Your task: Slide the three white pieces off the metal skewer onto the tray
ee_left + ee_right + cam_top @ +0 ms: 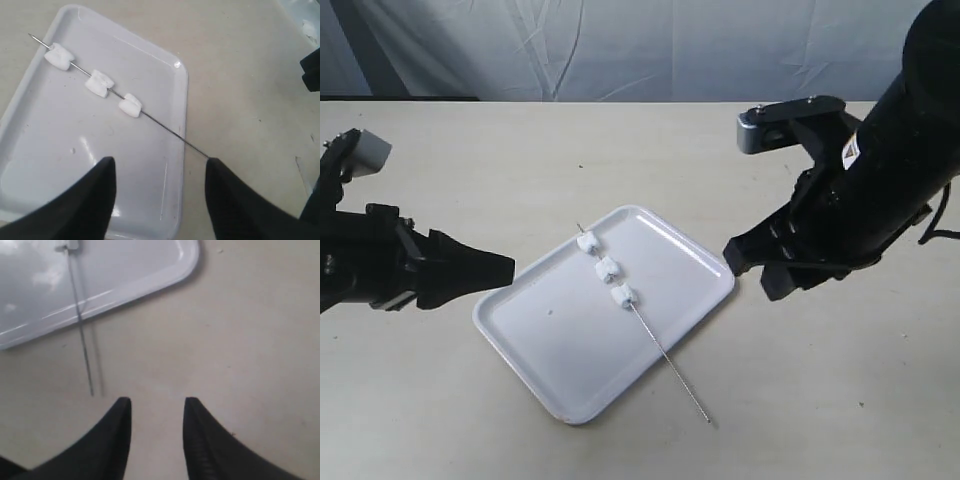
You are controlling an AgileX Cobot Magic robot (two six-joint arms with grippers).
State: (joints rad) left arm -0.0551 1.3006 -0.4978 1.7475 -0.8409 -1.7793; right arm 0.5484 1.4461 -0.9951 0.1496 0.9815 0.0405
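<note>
Skewer (671,366) apart from spread, empty hands (160,161) (157,401)

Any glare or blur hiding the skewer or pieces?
Exterior view: sharp, evenly lit, the skewer and three white pieces clear. Left wrist view: glare streaks on the tray, pieces readable. Right wrist view: soft; skewer doubled by its shadow.

No legible text, number or brand appears in any view. The right arm (880,170) carries one small white sticker (851,152) with an orange mark; its content is too small to read.
</note>
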